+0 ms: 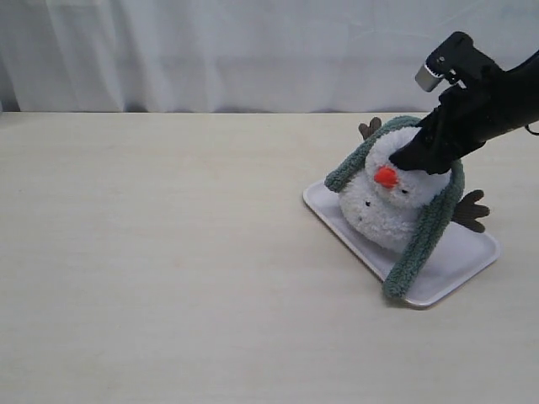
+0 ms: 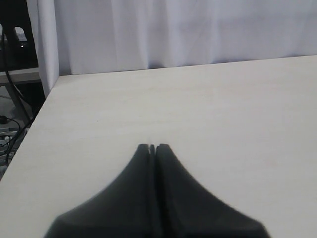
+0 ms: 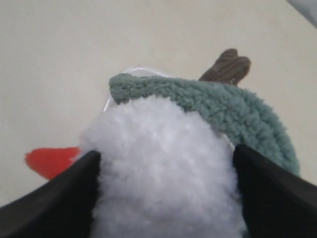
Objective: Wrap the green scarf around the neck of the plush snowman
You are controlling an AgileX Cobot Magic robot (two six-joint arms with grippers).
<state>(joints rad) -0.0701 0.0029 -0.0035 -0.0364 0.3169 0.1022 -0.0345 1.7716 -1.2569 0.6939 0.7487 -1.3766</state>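
Note:
The plush snowman [image 1: 383, 210] leans on a white tray [image 1: 461, 263], its orange nose [image 1: 386, 177] facing the camera. The green scarf [image 1: 425, 231] runs behind its head and hangs down both sides, the longer end reaching the tray's front edge. My right gripper [image 1: 418, 160] sits on the top of the head. In the right wrist view its fingers [image 3: 74, 183] press the white fur [image 3: 158, 124] from both sides, with the scarf [image 3: 223, 104] just beyond. My left gripper [image 2: 152, 147] is shut and empty over bare table, out of the exterior view.
The tray lies angled at the right of a pale wooden table [image 1: 168, 252]. A white curtain [image 1: 210, 50] hangs behind the far edge. Brown twig arms [image 1: 470, 210] stick out from the snowman. The left wrist view shows the table's corner [image 2: 57, 79].

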